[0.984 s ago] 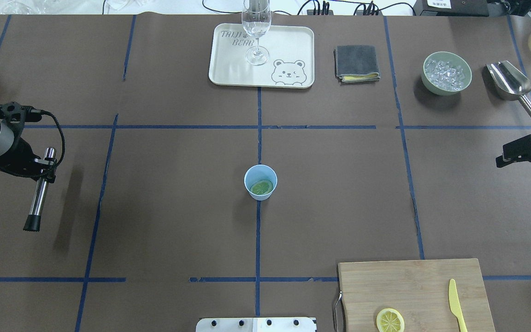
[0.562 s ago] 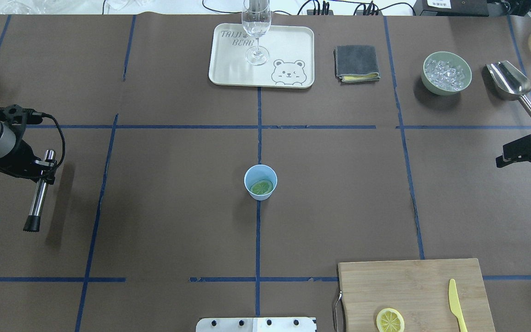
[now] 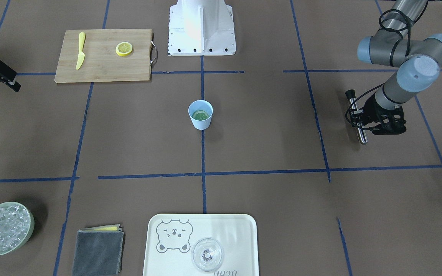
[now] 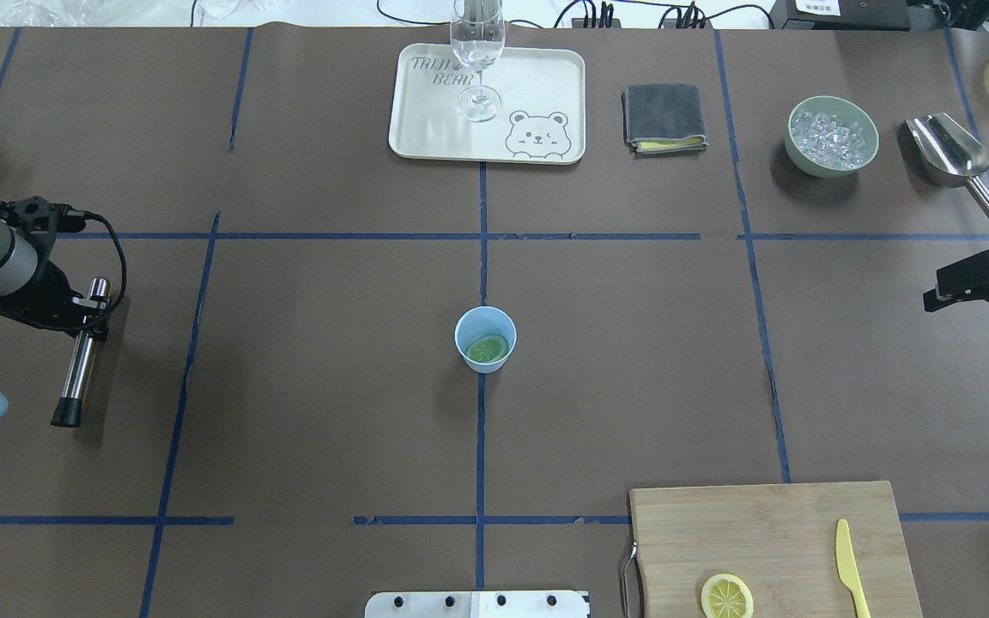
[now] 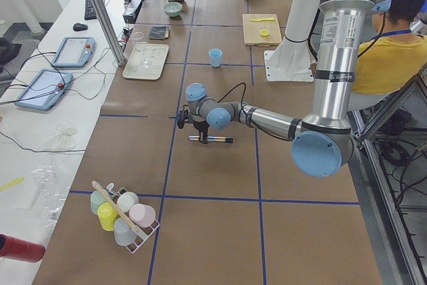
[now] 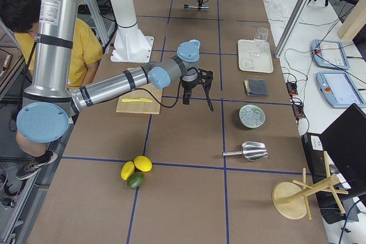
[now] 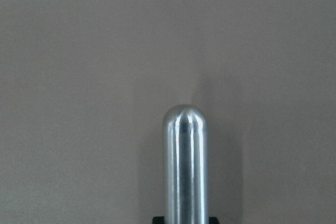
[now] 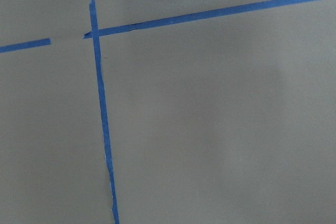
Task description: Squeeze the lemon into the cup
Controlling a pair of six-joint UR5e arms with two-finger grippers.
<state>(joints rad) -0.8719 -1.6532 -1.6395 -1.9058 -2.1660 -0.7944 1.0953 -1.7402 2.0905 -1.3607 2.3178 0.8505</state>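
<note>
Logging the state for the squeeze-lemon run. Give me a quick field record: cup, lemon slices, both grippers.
cup: light blue, upright at the table's centre
lemon slice: one lying inside the cup
spare slice: on the cutting board, near the yellow knife
left gripper: shut on a metal rod, well off to the side of the cup
right gripper: open, holding nothing, far from the cup and the board

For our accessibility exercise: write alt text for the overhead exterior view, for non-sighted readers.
A light-blue cup holding a lemon slice stands mid-table. The left gripper holds a metal rod at left; another slice lies on the cutting board.
</note>
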